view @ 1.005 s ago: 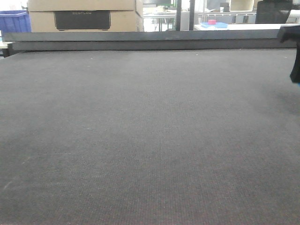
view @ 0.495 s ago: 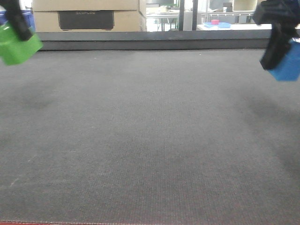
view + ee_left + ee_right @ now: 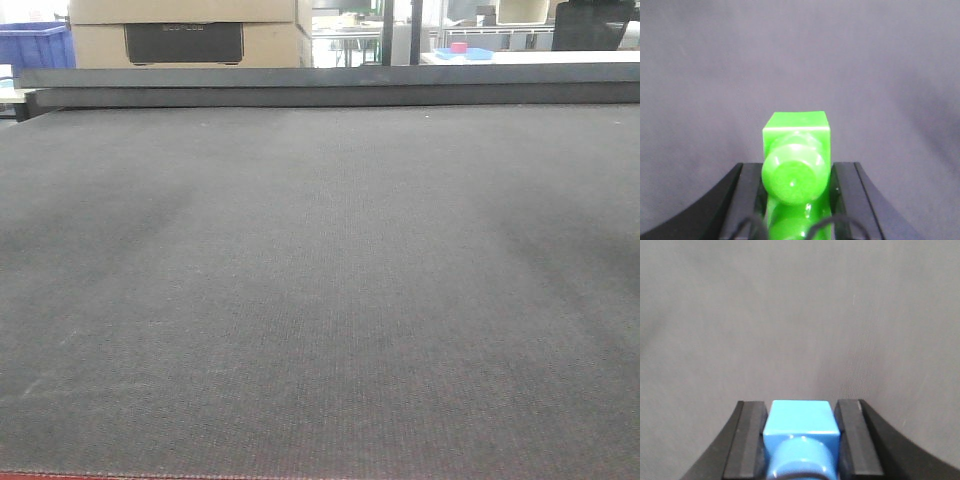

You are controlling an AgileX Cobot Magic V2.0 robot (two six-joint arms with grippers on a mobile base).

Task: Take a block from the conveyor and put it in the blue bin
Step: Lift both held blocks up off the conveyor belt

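In the left wrist view my left gripper (image 3: 796,172) is shut on a green block (image 3: 796,150) with round studs, held above the dark grey conveyor belt (image 3: 800,60). In the right wrist view my right gripper (image 3: 800,422) is shut on a blue block (image 3: 800,425) with a round stud, also above the belt (image 3: 800,315). In the front view the conveyor (image 3: 320,280) fills the frame and bears no block; its dark rail (image 3: 320,90) runs along the far edge. Neither gripper shows in the front view. A blue bin (image 3: 35,45) stands beyond the rail at far left.
Behind the rail a cardboard box (image 3: 185,30) with a dark panel stands at back left. A table with small pink and blue items (image 3: 462,50) is at back right.
Half a second ago both grippers with the green and blue blocks showed at the upper corners of the front view; now both have left that view.
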